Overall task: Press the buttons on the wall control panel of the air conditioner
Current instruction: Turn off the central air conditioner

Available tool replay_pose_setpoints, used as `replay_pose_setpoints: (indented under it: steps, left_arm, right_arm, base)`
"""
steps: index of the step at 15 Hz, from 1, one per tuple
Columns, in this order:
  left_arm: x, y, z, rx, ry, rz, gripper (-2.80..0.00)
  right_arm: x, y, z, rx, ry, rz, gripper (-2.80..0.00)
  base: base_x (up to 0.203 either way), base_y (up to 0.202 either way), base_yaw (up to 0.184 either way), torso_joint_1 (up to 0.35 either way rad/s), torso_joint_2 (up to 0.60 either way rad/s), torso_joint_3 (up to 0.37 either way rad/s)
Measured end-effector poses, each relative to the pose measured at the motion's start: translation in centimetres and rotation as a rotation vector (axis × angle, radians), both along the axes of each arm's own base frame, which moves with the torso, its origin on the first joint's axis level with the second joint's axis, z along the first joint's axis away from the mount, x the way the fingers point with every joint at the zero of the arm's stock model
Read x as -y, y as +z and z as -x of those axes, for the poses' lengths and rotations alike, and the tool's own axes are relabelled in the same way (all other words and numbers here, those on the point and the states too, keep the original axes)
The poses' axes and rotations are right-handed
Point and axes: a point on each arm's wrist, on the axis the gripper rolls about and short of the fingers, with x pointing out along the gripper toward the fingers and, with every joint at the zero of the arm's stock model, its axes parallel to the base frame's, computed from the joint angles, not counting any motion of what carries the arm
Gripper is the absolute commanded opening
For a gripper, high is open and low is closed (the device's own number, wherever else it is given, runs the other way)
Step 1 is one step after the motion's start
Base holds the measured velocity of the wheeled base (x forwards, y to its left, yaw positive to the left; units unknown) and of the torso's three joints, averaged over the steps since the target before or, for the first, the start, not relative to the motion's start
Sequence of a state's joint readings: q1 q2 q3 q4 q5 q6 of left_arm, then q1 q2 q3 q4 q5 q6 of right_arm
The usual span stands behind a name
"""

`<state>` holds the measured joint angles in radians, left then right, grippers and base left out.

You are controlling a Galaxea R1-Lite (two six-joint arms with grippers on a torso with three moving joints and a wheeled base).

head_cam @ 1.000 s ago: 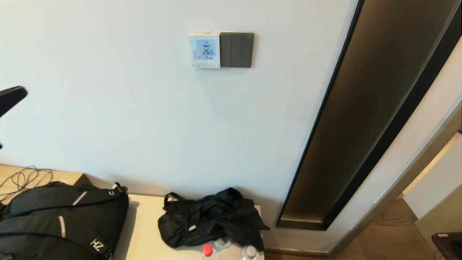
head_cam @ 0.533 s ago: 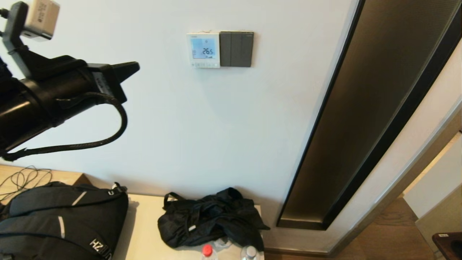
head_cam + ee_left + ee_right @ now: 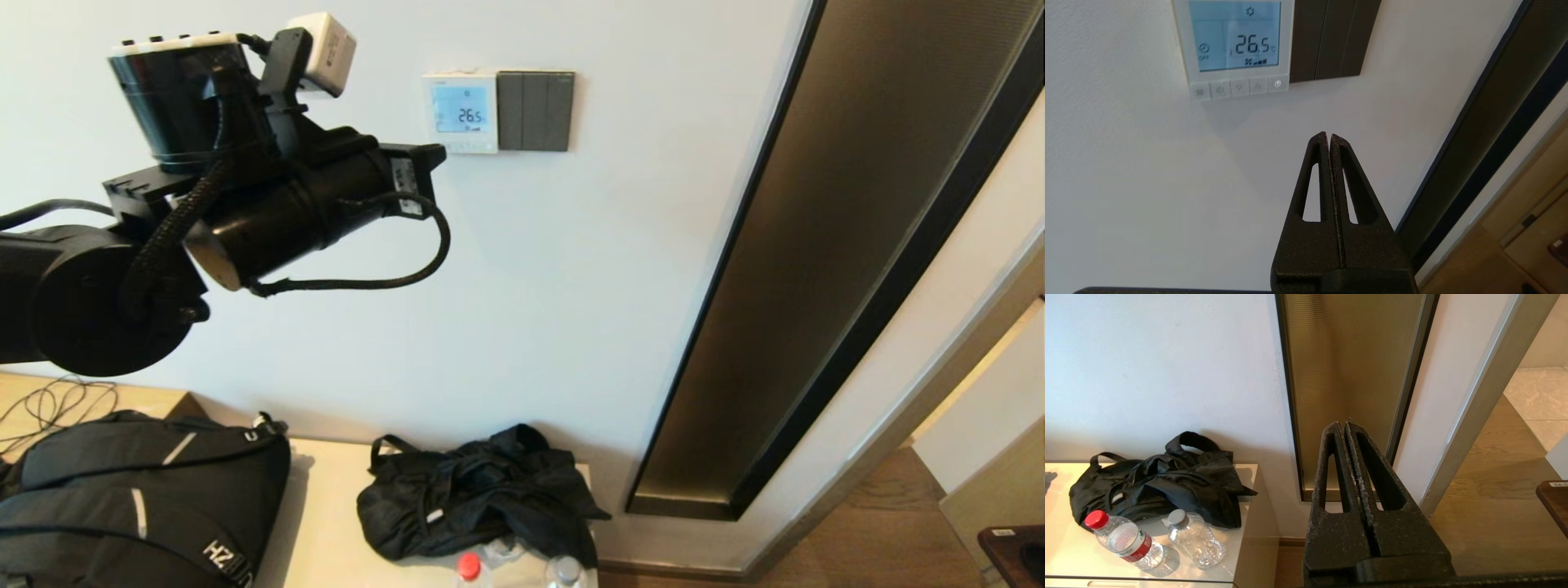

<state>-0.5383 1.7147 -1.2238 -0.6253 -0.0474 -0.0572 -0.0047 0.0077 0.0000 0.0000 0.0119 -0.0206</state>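
You face a pale wall with a tall dark-framed bronze glass panel on its right and wood floor beyond. Below, a pale worktop carries a black backpack, a crumpled black bag and two bottles, cut off at the head view's edge. Your left gripper is raised near the wall, fingers clenched together, its tip below the air conditioner's wall control panel and apart from it. The panel sits high on the wall, touching a dark grey switch plate. The buttons line its bottom edge; their symbols are hard to read. Your right gripper hangs low, fingers pressed closed on nothing.
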Motion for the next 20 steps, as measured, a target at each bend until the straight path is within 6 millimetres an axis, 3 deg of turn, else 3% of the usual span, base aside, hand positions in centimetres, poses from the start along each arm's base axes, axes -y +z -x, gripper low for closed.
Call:
replay_pose_setpoints:
  steps: [8, 20]
  left_arm:
    - [3.4, -1.2, -5.6, 0.011, 0.049, 0.016, -2.80]
    - [5.2, -2.3, -8.6, 0.026, 0.049, 0.025, -2.80]
  right_arm:
    - [0.0, 0.0, 0.0, 0.000, 0.000, 0.000, -2.80]
    - [0.0, 0.0, 0.0, 0.000, 0.000, 0.000, -2.80]
  base:
    - [0.000, 0.000, 0.000, 0.000, 0.00, 0.000]
    - [0.000, 0.000, 0.000, 0.000, 0.00, 0.000]
